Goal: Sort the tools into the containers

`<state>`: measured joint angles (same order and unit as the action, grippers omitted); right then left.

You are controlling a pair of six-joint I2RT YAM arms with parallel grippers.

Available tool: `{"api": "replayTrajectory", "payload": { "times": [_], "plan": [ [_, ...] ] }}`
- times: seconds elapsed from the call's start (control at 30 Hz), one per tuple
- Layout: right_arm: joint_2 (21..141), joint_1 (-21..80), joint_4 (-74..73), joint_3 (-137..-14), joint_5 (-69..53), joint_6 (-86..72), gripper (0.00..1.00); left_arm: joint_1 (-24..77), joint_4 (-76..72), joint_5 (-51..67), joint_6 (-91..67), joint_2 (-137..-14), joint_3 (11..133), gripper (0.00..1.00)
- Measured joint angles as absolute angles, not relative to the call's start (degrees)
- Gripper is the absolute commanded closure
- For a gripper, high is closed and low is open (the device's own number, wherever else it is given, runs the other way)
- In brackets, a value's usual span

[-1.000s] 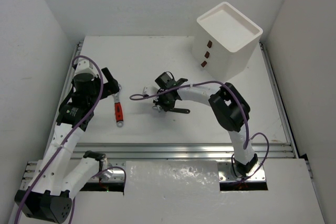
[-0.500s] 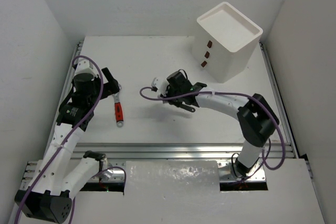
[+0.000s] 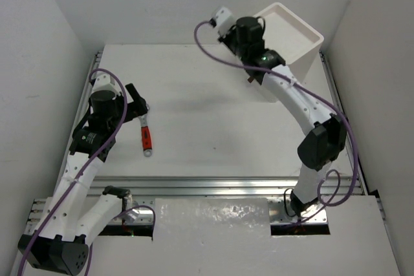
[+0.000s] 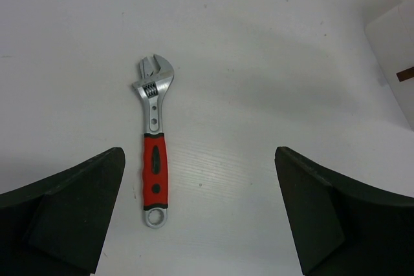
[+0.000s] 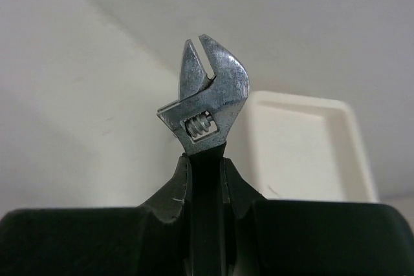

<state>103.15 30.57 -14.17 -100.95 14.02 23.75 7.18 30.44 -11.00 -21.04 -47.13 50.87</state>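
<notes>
My right gripper [image 5: 207, 166] is shut on the black handle of an adjustable wrench [image 5: 207, 105], whose silver head sticks up past the fingertips. In the top view the right gripper [image 3: 249, 30] is raised high beside the near-left corner of the white container [image 3: 296, 72]; the wrench itself is hidden there. The container's recessed tray top [image 5: 301, 153] lies just right of the held wrench. A red-handled adjustable wrench [image 3: 146, 135] lies flat on the table at the left. My left gripper [image 4: 200, 214] hovers open above it, with the red-handled wrench [image 4: 155, 166] near its left finger [image 4: 65, 214].
White walls close in the table on the left, back and right. A metal rail [image 3: 226, 187] runs along the near edge. Purple cables loop off both arms. The container's corner with a dark red tab [image 4: 405, 74] shows at the right of the left wrist view.
The right arm has lifted the black-handled wrench from the table's middle and swung it up and back to the container's top. The left arm and red wrench have not moved.
</notes>
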Motion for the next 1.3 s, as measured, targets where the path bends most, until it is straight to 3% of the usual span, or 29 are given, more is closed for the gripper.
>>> {"api": "replayTrajectory", "payload": {
  "times": [0.43,0.67,1.03,1.07,1.17,1.3],
  "plan": [
    [119.0,15.9,-7.7,-122.0,21.7,27.0,1.0,7.2,29.7,-8.8,-21.0,-47.1,50.9,0.0],
    [123.2,11.8,-4.2,-122.5,22.0,25.3,1.0,7.2,29.7,-8.0,-21.0,-47.1,50.8,0.0],
    [125.5,7.7,-0.3,-120.7,21.2,23.9,0.81,7.2,29.5,-7.1,-21.0,-47.5,50.6,0.0],
    [125.5,7.5,0.2,-120.4,21.0,23.8,0.75,7.2,29.5,-7.0,-21.0,-47.6,50.6,0.0],
    [125.5,7.2,1.6,-119.0,20.8,23.5,0.69,7.2,29.5,-6.7,-21.0,-47.9,50.6,0.0],
    [125.7,6.9,1.7,-117.8,20.7,23.4,0.67,7.2,29.5,-6.7,-21.0,-47.9,50.6,0.0]
  ]
}}
